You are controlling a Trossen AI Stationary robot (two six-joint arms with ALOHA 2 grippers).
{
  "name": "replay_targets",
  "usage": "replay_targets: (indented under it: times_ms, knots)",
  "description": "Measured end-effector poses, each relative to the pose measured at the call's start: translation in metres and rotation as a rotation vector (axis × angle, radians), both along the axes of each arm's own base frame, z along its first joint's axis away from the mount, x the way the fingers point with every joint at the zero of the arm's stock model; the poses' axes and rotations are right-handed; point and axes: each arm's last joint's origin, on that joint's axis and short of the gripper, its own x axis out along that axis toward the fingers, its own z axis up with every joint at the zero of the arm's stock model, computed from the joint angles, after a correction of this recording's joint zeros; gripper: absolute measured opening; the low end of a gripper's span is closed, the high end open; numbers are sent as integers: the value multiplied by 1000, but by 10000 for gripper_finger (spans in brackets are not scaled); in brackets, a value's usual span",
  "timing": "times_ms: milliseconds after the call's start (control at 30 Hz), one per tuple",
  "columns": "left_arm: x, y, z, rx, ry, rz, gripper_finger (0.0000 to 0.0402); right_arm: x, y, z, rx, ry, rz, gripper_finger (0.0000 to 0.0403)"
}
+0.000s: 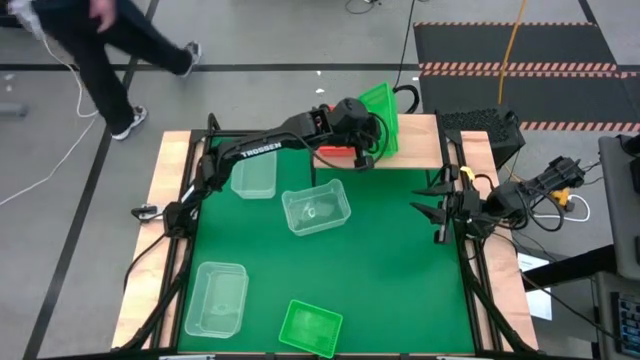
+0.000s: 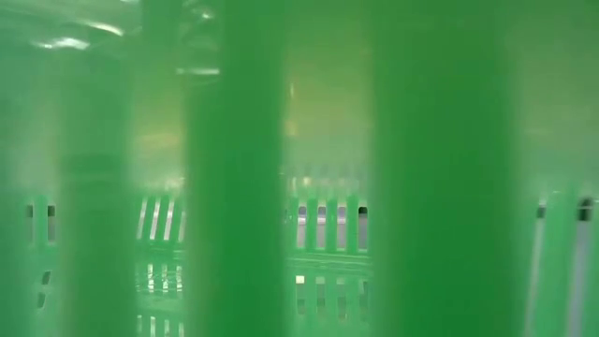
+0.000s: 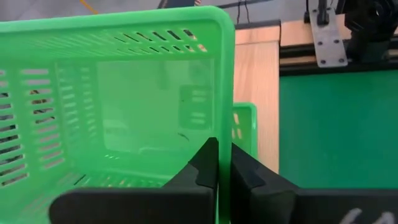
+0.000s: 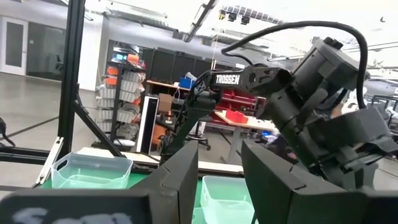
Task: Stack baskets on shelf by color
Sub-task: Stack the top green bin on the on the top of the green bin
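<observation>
My left gripper reaches over the wooden shelf at the table's far edge, shut on a green basket. Under that basket a second green basket shows on the shelf, with an orange-red basket beside it. Three clear baskets stand bottom-down on the green mat. Another green basket stands at the near edge and fills the low view. My right gripper waits open at the table's right side, with nothing between its fingers. My left gripper pinches one side wall of the green basket, close to its rim. One finger is inside the basket and the other outside. The fingers slant down toward the shelf. The basket is tilted with its open side facing the gripper, above the second green basket.
The shelf's bare plank lies right of the baskets. The right arm's base and clamps stand at the table's right edge. A person walks on the floor beyond the far left corner. Open mat lies at centre right.
</observation>
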Motion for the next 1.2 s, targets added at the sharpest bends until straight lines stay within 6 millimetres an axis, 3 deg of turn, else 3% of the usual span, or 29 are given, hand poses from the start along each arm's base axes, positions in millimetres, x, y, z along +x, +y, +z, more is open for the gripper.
replay_targets:
  times_ms: [200,500,967,1200]
  knots:
    - [-1,1,0,-66,-21,10,5,0,0,0,2,0,1,116]
    - [2,-7,0,-70,-18,-15,35,0,0,0,7,-1,2,116]
    - [-1,-11,-6,118,127,-73,39,0,0,0,6,1,2,116]
    - [-2,-10,-6,115,126,-36,95,0,0,-1,4,5,2,116]
